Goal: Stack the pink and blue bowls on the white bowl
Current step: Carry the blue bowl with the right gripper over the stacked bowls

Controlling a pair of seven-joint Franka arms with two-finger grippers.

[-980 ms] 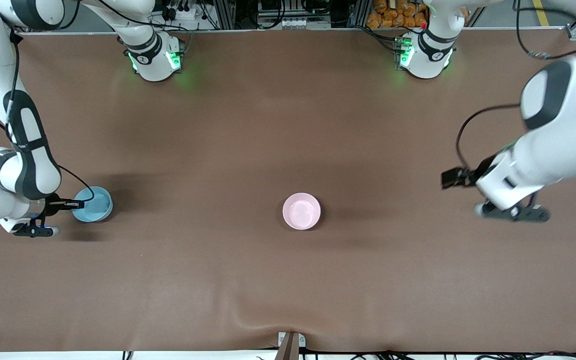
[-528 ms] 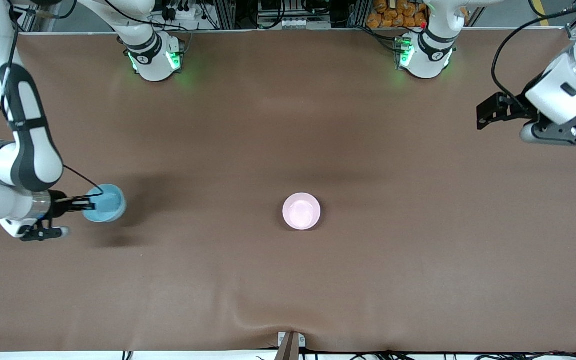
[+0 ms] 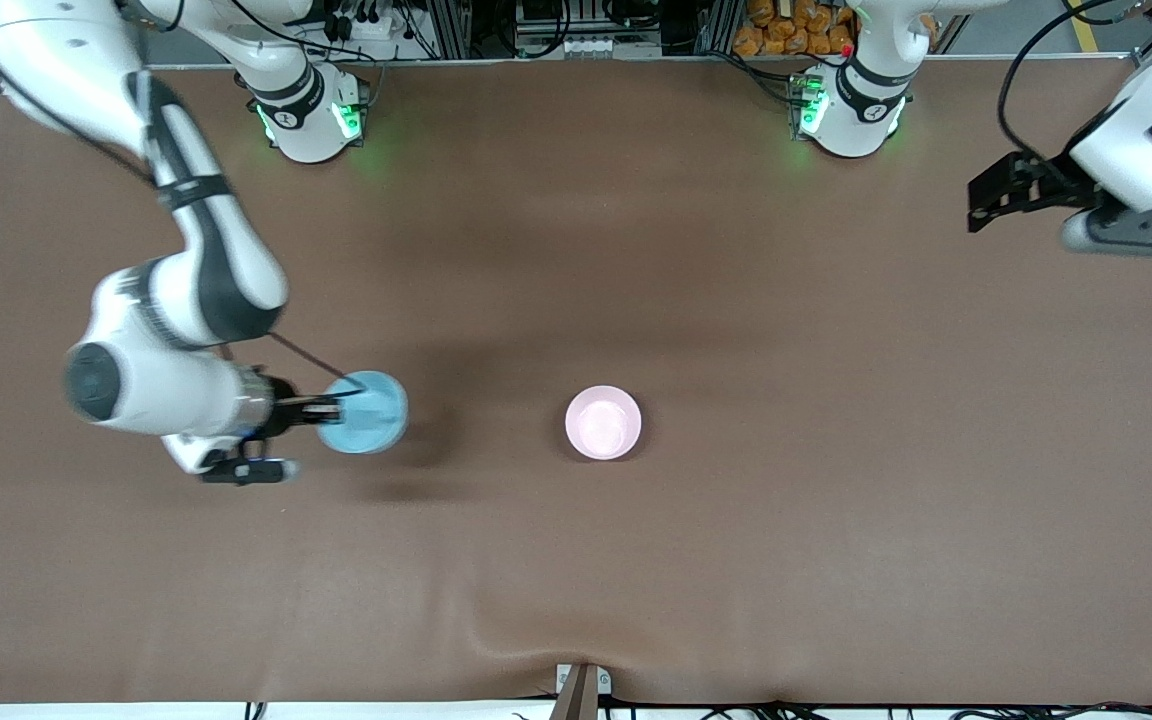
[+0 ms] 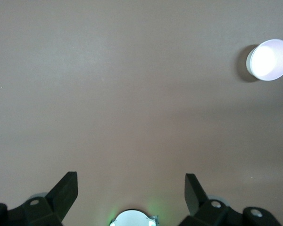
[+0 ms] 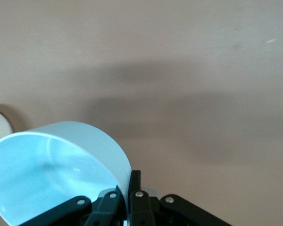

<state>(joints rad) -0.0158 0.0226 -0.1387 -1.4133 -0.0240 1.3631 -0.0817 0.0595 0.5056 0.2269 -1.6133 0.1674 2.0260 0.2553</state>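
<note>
Right arm has swung the blue bowl point(image 3: 364, 412) in over the table point(image 3: 576, 560), closer to the pink bowl point(image 3: 603, 422). Right gripper point(image 3: 324, 409) pinches its rim; left gripper point(image 3: 1136, 228) hangs spread, retreated.

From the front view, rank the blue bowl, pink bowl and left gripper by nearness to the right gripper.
1. blue bowl: held by its rim in the right gripper.
2. pink bowl: mid-table, sitting alone.
3. left gripper: waiting above the left arm's end of the table.
</note>
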